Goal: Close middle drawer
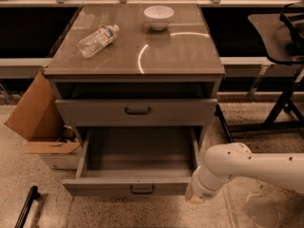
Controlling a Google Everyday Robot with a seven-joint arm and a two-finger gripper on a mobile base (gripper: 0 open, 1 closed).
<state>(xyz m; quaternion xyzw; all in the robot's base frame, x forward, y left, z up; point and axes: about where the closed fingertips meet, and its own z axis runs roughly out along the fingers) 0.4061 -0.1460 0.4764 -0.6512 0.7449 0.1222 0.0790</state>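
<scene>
Low down, left of the cabinet (209,87), a black bar (27,207) lies on the speckled floor (266,122). Above it an open cardboard box (35,120) leans against the cabinet's left side, one flap folded out flat.

The cabinet itself is grey, with a glossy brown surface (180,56) that carries a curved streak of reflected light. On the cabinet's left half a clear plastic bottle (97,40) lies on its side, cap pointing toward the back. A white bowl (158,16) stands upright near the cabinet's back edge, well apart from the bottle.

Below the surface, the upper drawer (95,112) sits a little proud of the cabinet, with a dark gap above its front. Under that, the middle drawer (137,160) is pulled far out from the cabinet, its grey floor showing and its small dark handle (142,190) at the centre of the front panel.

At the cabinet's lower right, the pincer (194,197) sits just beside the right front corner of the middle drawer. I cannot tell whether it is open wide or narrow. The white arm (251,167) runs from it off to the right.

Right of the cabinet stands dark furniture (278,37) on black legs. Behind the cabinet a pale ledge (21,65) crosses a dark recess.
</scene>
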